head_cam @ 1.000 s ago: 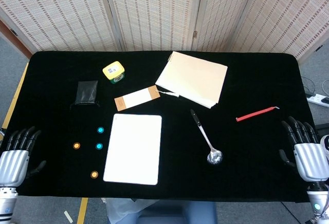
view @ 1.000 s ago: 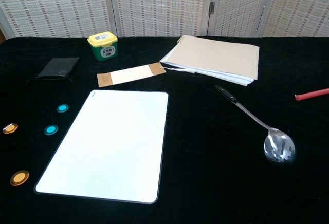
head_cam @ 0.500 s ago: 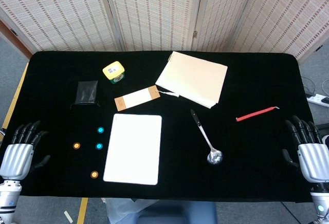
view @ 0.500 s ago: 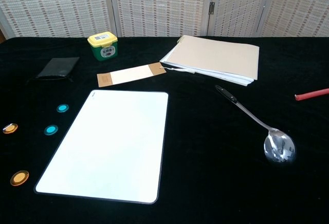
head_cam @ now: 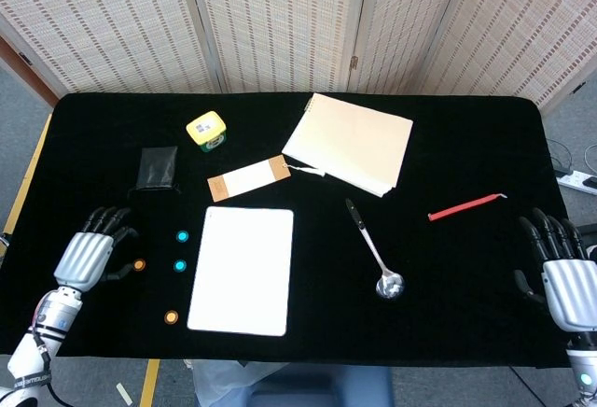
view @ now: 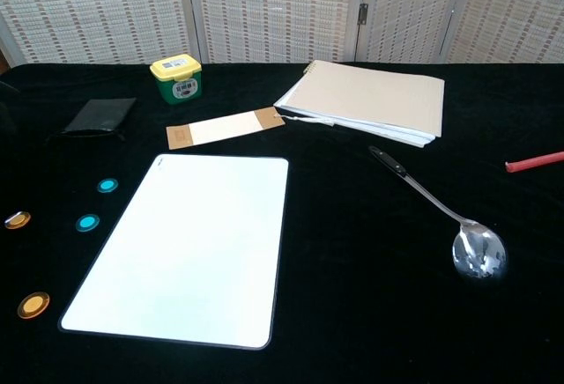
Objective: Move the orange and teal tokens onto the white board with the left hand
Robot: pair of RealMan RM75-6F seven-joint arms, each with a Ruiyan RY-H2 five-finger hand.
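Observation:
The white board [head_cam: 242, 270] [view: 182, 247] lies flat near the table's front, left of centre. Left of it sit two teal tokens [head_cam: 182, 236] [head_cam: 179, 265] [view: 107, 185] [view: 86, 222] and two orange tokens [head_cam: 139, 264] [head_cam: 171, 316] [view: 16, 219] [view: 33, 304]. In the head view my left hand [head_cam: 89, 256] hovers open, fingers apart, just left of the upper orange token. My right hand [head_cam: 560, 276] stays open at the table's far right edge, holding nothing. Only my left hand's fingertips show in the chest view.
A black pouch [head_cam: 158, 168], a yellow-lidded green jar [head_cam: 206, 131], a tan card [head_cam: 248, 179], a stack of cream papers [head_cam: 350, 143], a metal spoon [head_cam: 374, 250] and a red stick [head_cam: 465, 206] lie on the black table [head_cam: 448, 146].
My left hand has moved from the table's left front corner rightward and down, now beside the upper orange token. The right hand has barely shifted. Tokens have not moved.

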